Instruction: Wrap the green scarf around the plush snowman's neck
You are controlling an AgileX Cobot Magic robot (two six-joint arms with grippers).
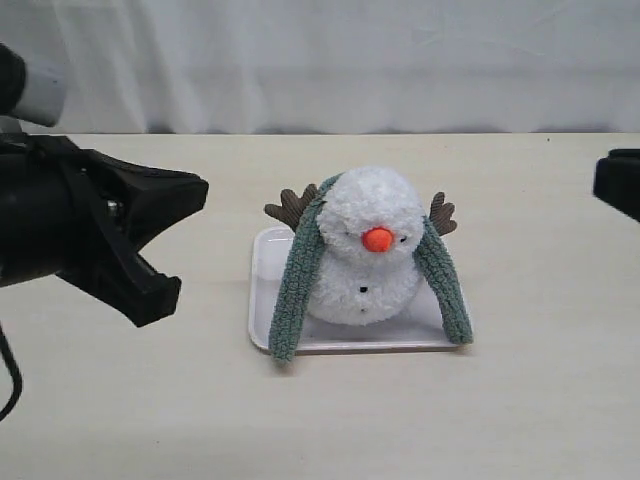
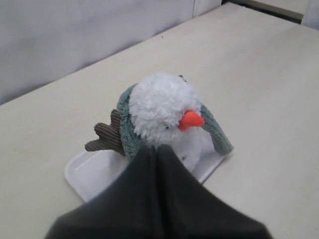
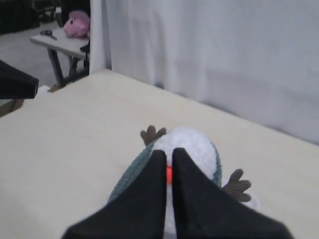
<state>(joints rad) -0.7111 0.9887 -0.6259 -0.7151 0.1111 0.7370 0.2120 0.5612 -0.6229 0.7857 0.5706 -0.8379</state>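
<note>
Plush snowman (image 1: 365,250) on a white tray (image 1: 262,290), green scarf (image 1: 298,285) draped behind its head, both end effectors closed on nothing.
The scarf's middle passes out of sight behind the head, so I cannot tell whether it sits in the neck crease. Its two ends hang down the front uncrossed, and the one on the left of the exterior view reaches past the tray's edge onto the counter (image 1: 150,400). The left end effector (image 2: 157,148), jaws pressed together, hides the snowman's lower body in its wrist view. The right end effector (image 3: 169,153), also closed, covers the face in its own view and is cut off at the exterior frame's edge. The pale counter is backed by a white curtain (image 1: 350,60); beyond it, a pink plush toy (image 3: 77,24) sits on a blurred table (image 3: 60,42).
</note>
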